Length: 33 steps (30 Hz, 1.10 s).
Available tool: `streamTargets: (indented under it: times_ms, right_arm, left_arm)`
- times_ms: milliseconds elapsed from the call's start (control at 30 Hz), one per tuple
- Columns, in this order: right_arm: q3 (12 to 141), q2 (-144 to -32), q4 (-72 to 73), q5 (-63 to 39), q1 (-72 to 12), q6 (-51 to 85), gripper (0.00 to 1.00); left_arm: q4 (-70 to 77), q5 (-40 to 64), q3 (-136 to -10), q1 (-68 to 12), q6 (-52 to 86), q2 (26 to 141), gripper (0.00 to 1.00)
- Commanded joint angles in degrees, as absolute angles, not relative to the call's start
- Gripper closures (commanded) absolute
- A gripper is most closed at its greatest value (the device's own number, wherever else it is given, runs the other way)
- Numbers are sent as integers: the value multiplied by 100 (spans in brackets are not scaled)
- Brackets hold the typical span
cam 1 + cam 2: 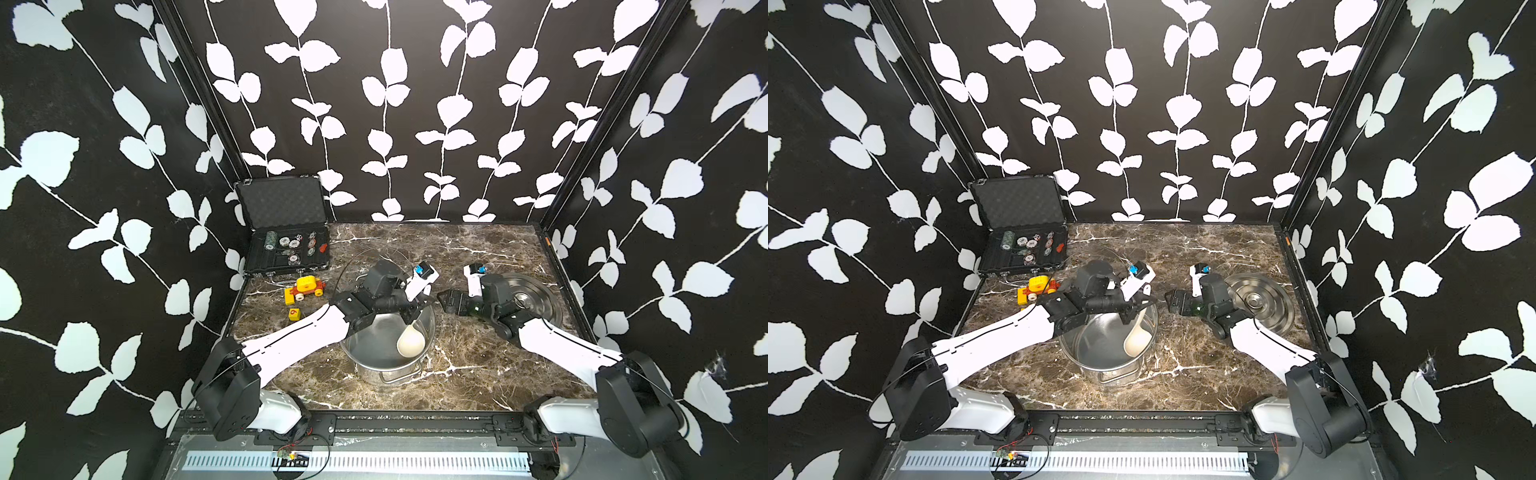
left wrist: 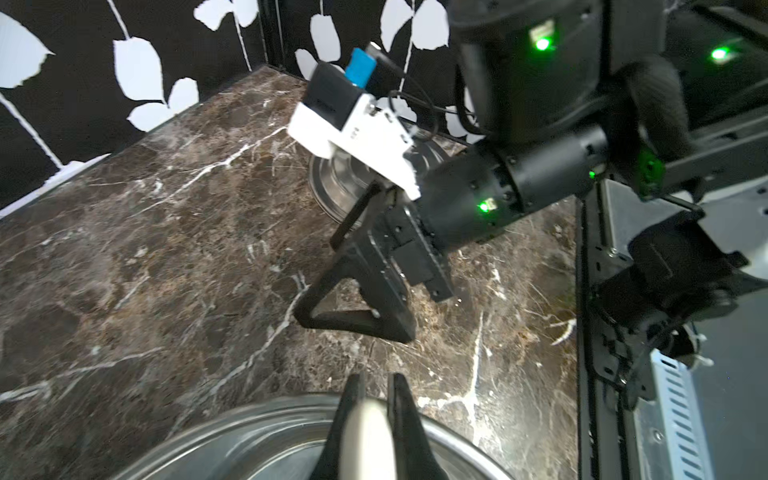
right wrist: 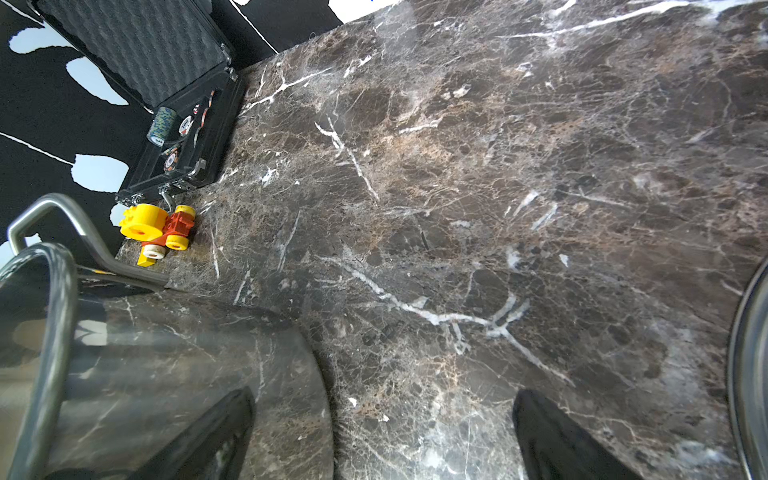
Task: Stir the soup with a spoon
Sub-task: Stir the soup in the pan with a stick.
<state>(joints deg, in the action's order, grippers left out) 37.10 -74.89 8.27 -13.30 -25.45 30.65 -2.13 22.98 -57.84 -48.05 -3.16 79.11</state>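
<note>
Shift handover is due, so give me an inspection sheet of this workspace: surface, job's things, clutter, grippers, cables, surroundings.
surface: brown marble tabletop, no spills seen.
job's things: white spoon with its bowl inside the steel pot; what shows of the pot's inside looks like bare steel; pot lid lies flat on the table by the right arm.
clutter: open chip case, toy vehicle and yellow cube, all at the back left.
grippers: left gripper shut on the spoon's handle; right gripper open, empty, beside the pot.
cables: thin black lead arcs over the left wrist; loose wires at the front rail.
surroundings: black walls with a white leaf pattern.
</note>
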Motion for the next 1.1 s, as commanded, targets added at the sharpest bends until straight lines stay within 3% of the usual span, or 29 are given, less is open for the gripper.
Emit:
streamTargets:
  times_ms: [0, 167, 467, 667, 1067]
  right_arm:
    - [3702, -7499, 949, -1311, -2540, 3037, 1]
    - [3678, -7518, 968, -1296, -2546, 3045, 1]
    - [3733, -7674, 1082, -1381, -2547, 3101, 1]
    - [3735, -7676, 1117, -1414, -2546, 3143, 1]
    - [3666, -7539, 1017, -1342, -2555, 3095, 1]
  left_arm:
    - [-464, 2564, -5597, -4857, -416, 7430, 100]
    - [-774, 2548, -5080, -4879, -325, 6804, 100]
    - [-1745, 1317, -4461, -4865, -343, 5359, 100]
    - [-1637, 1031, -4119, -4352, -77, 4820, 100]
    - [-144, 97, -4158, -3627, 115, 5364, 100]
